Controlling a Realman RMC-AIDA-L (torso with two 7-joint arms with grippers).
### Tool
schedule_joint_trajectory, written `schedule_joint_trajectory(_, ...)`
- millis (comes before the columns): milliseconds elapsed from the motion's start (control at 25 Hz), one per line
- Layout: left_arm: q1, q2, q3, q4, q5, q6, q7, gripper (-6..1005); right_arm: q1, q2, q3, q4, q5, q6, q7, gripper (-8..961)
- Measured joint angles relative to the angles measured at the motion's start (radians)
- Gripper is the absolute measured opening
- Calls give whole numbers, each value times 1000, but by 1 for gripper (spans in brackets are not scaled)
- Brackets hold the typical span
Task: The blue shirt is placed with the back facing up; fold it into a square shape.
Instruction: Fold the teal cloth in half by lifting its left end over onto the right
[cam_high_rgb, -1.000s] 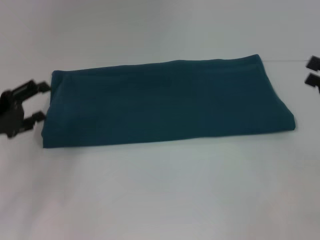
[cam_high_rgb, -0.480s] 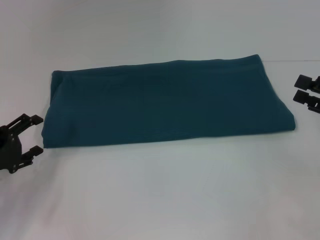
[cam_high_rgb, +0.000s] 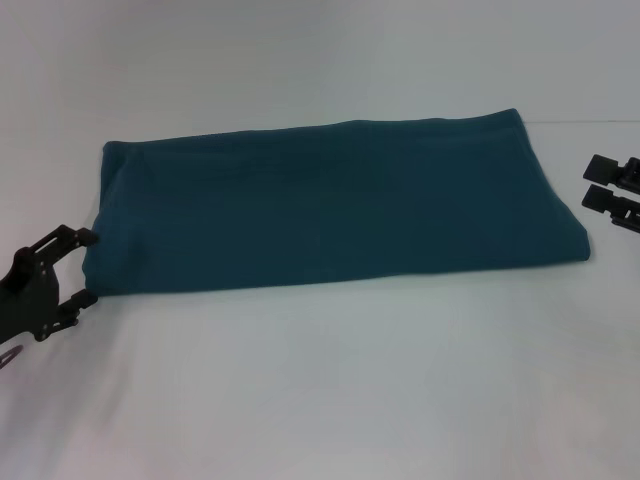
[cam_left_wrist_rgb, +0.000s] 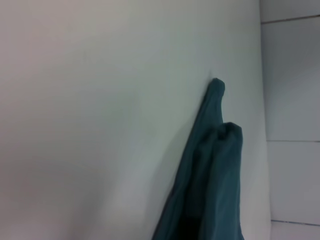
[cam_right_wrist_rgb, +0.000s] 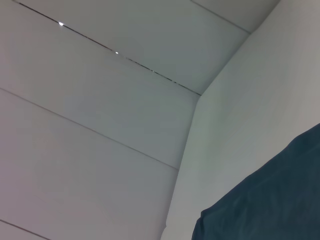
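While the blue shirt (cam_high_rgb: 335, 205) lies banded | left gripper (cam_high_rgb: 85, 268) fingers spread at its corner | right gripper (cam_high_rgb: 598, 179) spread, apart | risk: pinching only the top layer.

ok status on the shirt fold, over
Left hand open at the blue shirt's near-left corner. Right hand open, off its right edge. Shirt folded to a long band. Nothing in the way.
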Motion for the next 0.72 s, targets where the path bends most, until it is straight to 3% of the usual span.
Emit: schedule_joint_trajectory(720, -14, -1, 2, -26, 9, -60, -23, 920, -9, 0, -2, 10, -1, 24, -1, 687)
